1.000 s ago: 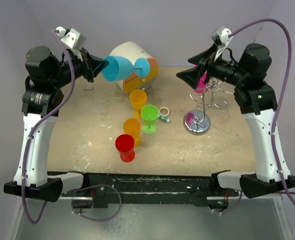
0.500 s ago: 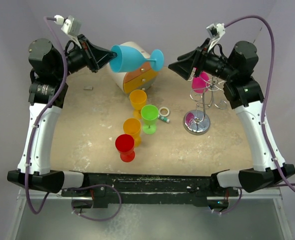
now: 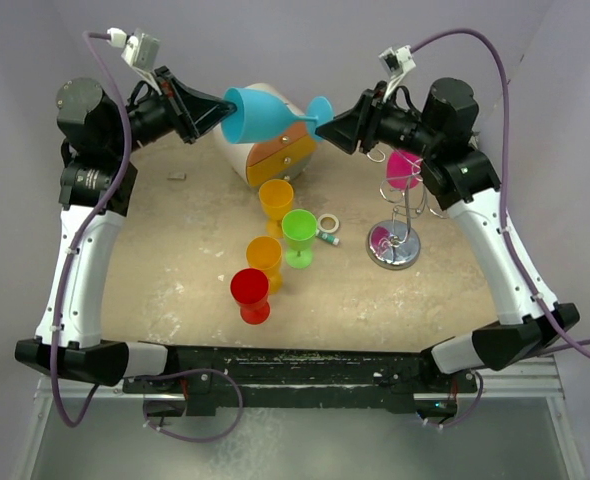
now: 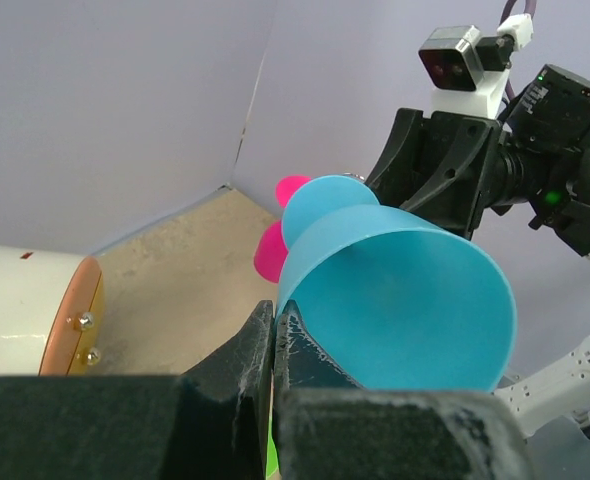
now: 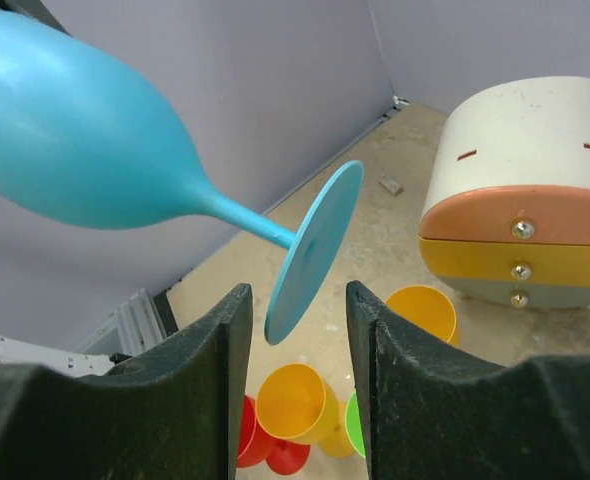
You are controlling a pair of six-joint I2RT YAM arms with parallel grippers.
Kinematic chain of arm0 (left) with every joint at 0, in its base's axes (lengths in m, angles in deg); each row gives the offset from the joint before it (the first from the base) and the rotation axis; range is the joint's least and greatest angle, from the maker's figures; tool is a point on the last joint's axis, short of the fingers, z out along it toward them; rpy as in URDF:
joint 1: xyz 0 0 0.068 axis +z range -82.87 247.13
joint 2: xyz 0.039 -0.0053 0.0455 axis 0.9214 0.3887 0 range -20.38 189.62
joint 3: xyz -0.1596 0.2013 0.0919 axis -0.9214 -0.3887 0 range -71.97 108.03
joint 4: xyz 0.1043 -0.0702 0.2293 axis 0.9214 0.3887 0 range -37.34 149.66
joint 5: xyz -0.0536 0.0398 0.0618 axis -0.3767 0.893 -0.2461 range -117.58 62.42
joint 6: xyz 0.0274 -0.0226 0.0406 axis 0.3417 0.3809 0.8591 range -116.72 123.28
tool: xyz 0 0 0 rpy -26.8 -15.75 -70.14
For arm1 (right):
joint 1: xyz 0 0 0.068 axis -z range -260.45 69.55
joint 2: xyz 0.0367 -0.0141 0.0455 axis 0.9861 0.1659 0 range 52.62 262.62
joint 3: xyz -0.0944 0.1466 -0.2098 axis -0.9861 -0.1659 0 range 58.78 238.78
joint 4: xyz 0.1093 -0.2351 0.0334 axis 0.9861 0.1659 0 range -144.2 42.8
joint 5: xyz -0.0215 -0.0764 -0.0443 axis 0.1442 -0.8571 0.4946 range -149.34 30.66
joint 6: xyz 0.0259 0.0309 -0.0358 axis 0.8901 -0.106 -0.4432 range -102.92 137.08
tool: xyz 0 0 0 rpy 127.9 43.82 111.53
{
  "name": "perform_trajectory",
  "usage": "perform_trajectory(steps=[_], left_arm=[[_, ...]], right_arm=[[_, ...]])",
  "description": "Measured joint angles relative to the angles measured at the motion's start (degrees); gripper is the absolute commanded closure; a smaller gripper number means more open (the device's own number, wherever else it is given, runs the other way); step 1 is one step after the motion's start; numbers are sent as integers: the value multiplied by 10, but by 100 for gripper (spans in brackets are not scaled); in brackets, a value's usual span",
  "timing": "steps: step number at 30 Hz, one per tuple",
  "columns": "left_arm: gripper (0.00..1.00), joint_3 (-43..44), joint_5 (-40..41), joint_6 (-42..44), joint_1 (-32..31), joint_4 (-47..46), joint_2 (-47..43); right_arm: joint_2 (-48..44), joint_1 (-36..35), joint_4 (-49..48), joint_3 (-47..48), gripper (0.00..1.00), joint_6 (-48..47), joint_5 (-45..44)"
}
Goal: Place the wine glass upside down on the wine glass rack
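My left gripper (image 3: 215,115) is shut on the rim of a blue wine glass (image 3: 265,113). It holds the glass in the air on its side, foot (image 3: 318,108) pointing right. In the left wrist view the fingers (image 4: 258,345) pinch the bowl wall (image 4: 405,290). My right gripper (image 3: 327,128) is open, its fingertips on either side of the blue foot disc (image 5: 313,250) without touching it. The chrome wine glass rack (image 3: 407,205) stands at the right on its disc base (image 3: 393,243). A pink glass (image 3: 405,168) hangs upside down on it.
A white rounded box with orange and yellow drawers (image 3: 275,160) sits behind the blue glass. Orange (image 3: 275,198), green (image 3: 298,235), orange (image 3: 264,257) and red (image 3: 250,294) glasses stand mid-table. A tape roll (image 3: 328,222) and a small marker (image 3: 327,238) lie beside them.
My right gripper swung left from beside the rack to the blue glass's foot. My left gripper raised the glass and pushed it right, then held still.
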Motion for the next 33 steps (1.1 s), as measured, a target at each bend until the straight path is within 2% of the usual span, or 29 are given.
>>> perform_trajectory(steps=[2,7,8,12,24,29,33], left_arm=[[100,-3,-1,0,0,-1,0],[99,-10,0,2,-2,-1,0],[94,-11,2,3,-3,-1,0],[74,-12,-1,14,-12,-2,0],[39,-51,14,62,-14,28,-20],[22,-56,37,125,-14,77,-49],[16,-56,66,190,-14,121,-81]], right_arm=[[9,-2,2,6,66,0,-3],[21,-7,11,17,96,6,-16],[22,-9,16,19,100,5,-20],[25,-9,30,23,100,6,-56],[22,-8,71,34,100,-43,-145],[11,-2,88,35,100,-92,-194],[-10,11,91,35,100,-136,-242]])
